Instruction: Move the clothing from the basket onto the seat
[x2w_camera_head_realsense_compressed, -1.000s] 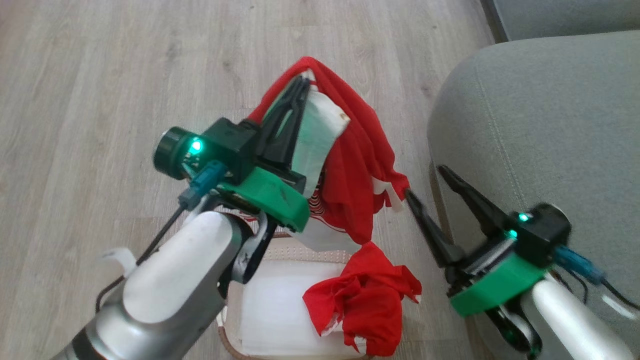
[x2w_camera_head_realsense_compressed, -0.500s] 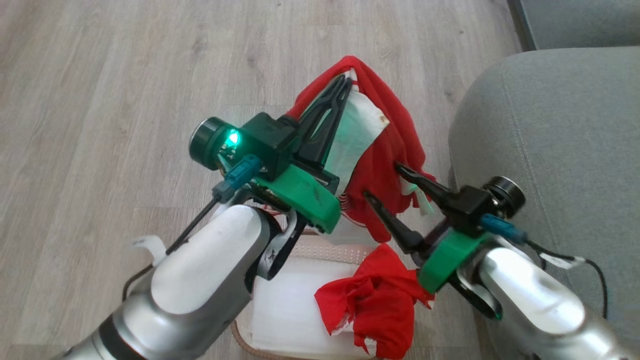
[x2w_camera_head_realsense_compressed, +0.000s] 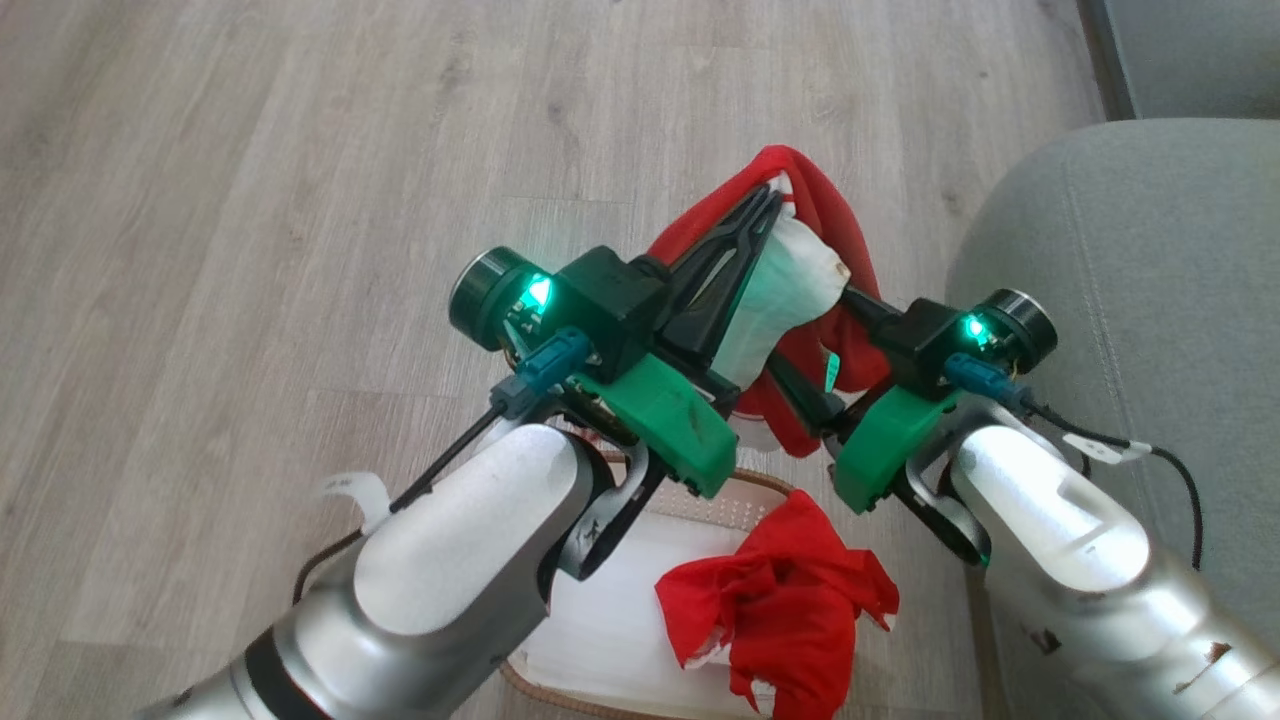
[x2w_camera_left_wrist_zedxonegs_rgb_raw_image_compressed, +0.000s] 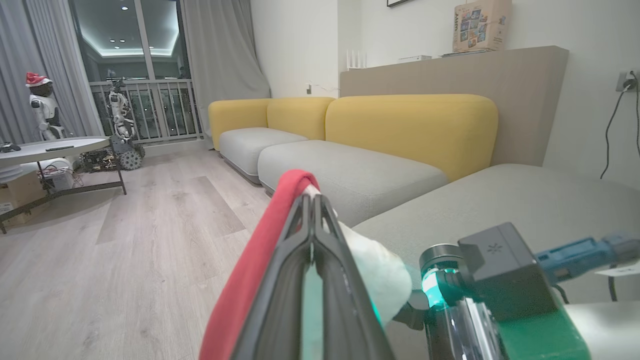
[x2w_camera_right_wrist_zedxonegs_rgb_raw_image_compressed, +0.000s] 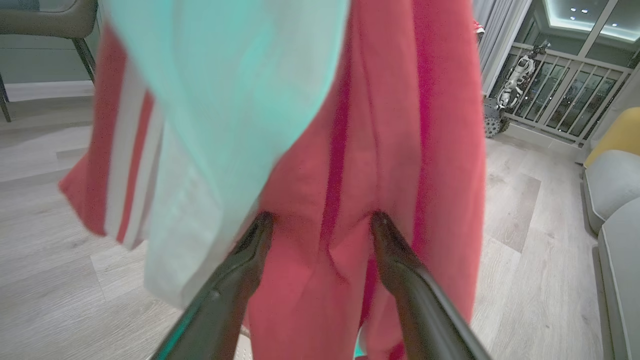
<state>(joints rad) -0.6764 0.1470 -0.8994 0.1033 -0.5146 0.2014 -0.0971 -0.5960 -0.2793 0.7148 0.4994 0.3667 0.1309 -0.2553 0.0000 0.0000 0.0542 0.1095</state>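
Observation:
My left gripper (x2w_camera_head_realsense_compressed: 768, 197) is shut on the red jersey (x2w_camera_head_realsense_compressed: 830, 215) and holds it up above the basket (x2w_camera_head_realsense_compressed: 722, 492), with the white-trimmed cloth hanging down. In the left wrist view the gripper (x2w_camera_left_wrist_zedxonegs_rgb_raw_image_compressed: 312, 200) pinches a red fold (x2w_camera_left_wrist_zedxonegs_rgb_raw_image_compressed: 292, 182). My right gripper (x2w_camera_head_realsense_compressed: 808, 335) is open, and its fingertips (x2w_camera_right_wrist_zedxonegs_rgb_raw_image_compressed: 265, 220) press into the hanging jersey (x2w_camera_right_wrist_zedxonegs_rgb_raw_image_compressed: 400, 125) from the seat's side. The red shorts (x2w_camera_head_realsense_compressed: 790, 615) lie crumpled in the basket. The grey seat (x2w_camera_head_realsense_compressed: 1130, 260) is at the right.
Pale wood floor (x2w_camera_head_realsense_compressed: 250, 200) spreads to the left and ahead. In the left wrist view there are grey sofa cushions with yellow backs (x2w_camera_left_wrist_zedxonegs_rgb_raw_image_compressed: 410, 125), a round table (x2w_camera_left_wrist_zedxonegs_rgb_raw_image_compressed: 45, 147) at the far left and small robots by the balcony window (x2w_camera_left_wrist_zedxonegs_rgb_raw_image_compressed: 117, 107).
My right gripper has swung from beside the seat over to the hanging jersey, staying open. The left gripper keeps its hold on the jersey. The head camera has shifted.

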